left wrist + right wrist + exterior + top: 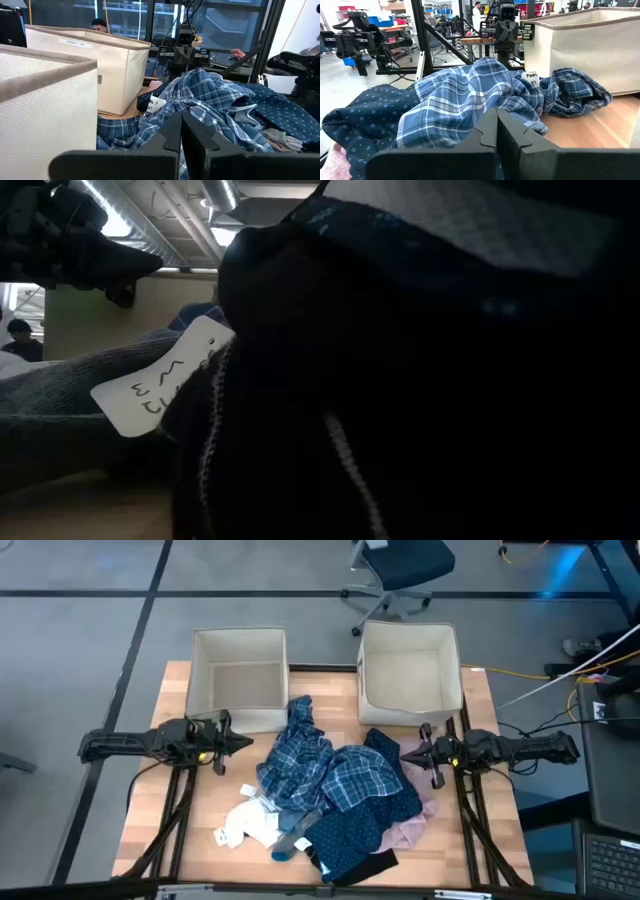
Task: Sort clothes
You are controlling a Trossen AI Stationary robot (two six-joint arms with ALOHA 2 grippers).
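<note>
A pile of clothes lies on the wooden table: blue-and-white plaid shirts [325, 765], navy dotted fabric [350, 835], a pale pink garment [415, 825], a black piece [365, 865], white and grey socks [255, 825]. My left gripper [245, 743] is shut and empty, just left of the pile. My right gripper [405, 755] is shut and empty at the pile's right edge. In the wrist views the plaid shirts [210, 100] [470, 100] lie ahead of the shut fingers.
Two beige fabric boxes [240, 675] [410, 675] stand at the table's far side. Bare table shows at the near left [190, 820]. An office chair [400, 570] stands beyond the table. In the low view dark fabric and a white tag [165, 385] fill the picture.
</note>
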